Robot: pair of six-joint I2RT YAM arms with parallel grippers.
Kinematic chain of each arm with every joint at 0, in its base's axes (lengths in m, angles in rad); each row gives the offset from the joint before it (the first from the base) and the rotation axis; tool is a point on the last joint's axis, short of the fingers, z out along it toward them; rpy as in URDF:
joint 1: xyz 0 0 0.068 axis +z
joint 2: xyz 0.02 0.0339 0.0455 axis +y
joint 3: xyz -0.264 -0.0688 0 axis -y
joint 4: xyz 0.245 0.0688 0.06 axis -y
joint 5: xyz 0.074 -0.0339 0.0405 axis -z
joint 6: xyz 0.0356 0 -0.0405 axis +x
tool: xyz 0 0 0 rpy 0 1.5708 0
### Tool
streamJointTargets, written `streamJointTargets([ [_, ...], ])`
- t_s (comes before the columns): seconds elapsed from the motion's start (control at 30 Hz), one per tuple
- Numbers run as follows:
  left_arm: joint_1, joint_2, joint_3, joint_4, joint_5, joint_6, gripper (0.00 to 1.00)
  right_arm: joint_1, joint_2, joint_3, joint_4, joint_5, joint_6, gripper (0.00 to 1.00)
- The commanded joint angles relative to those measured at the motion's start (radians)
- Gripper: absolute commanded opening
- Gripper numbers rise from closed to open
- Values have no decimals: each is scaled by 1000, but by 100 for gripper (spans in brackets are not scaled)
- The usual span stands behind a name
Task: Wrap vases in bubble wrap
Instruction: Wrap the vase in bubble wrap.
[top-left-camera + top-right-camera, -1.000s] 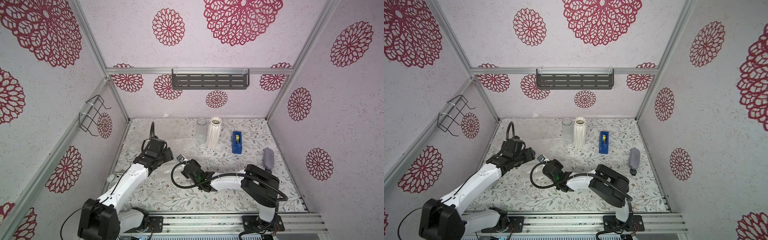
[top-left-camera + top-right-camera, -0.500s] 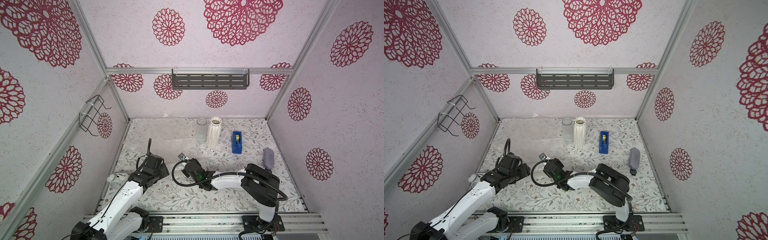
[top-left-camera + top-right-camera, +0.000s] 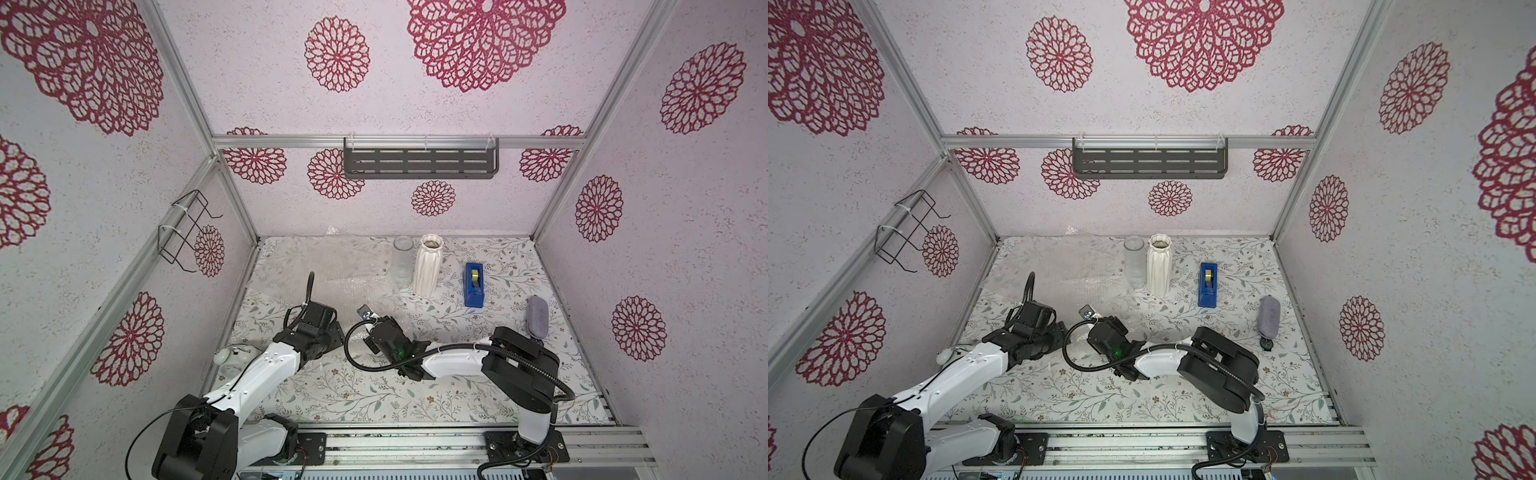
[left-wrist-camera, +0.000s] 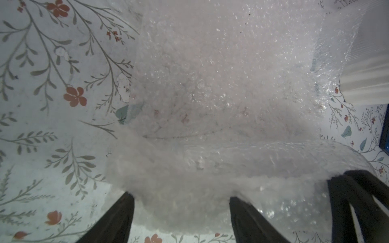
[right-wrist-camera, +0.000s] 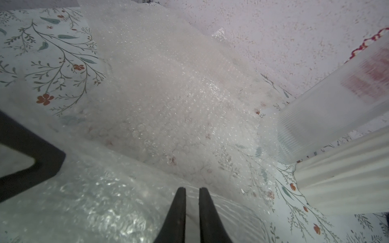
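Bundle of bubble wrap (image 4: 210, 174) lies near-centre on the surface (image 3: 415, 395), long axis left-right. Left pincer (image 4: 181, 197) is spread open against it; right pincer (image 5: 192, 189) is nearly clenched, grip unclear. We see glass vase (image 3: 402, 266) and white vase (image 3: 427, 270) upright at the far side, bare.

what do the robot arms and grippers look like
The left arm and right arm have white shells, black joints. A black cable loops off each wrist; a green light shows on the right. The left gripper and right gripper have black tapered fingers.
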Motion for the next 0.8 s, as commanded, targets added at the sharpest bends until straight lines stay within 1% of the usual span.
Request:
streamJointTargets([
  [0.0,13,42,11,13,-35,13,76,-13,16,1,-53,-6,-8,18],
  [0.07,13,51,7,22,-34,15,76,-19,2,-9,-34,-19,-14,23],
  [0.2,14,65,4,33,-31,25,76,-38,-10,0,-53,-38,-31,29],
  [0.3,15,71,2,39,-28,34,76,-48,-53,-15,-46,-66,-50,34],
  [0.37,15,72,0,41,-26,38,76,-50,-88,-32,-41,-93,-84,40],
  [0.43,14,72,0,40,-21,40,76,-54,-133,-58,-25,-121,-135,50],
  [0.47,15,71,0,42,-18,43,76,-58,-155,-71,-22,-144,-158,54],
  [0.53,15,66,-3,45,-9,43,76,-73,-195,-92,-33,-223,-214,69],
  [0.57,14,64,-5,48,-6,42,76,-80,-209,-97,-46,-263,-240,72],
  [0.63,15,60,-8,53,1,42,77,-91,-239,-127,-51,-356,-328,75],
  [0.77,15,46,-8,53,6,44,77,-100,-286,-233,48,-521,-499,79],
])
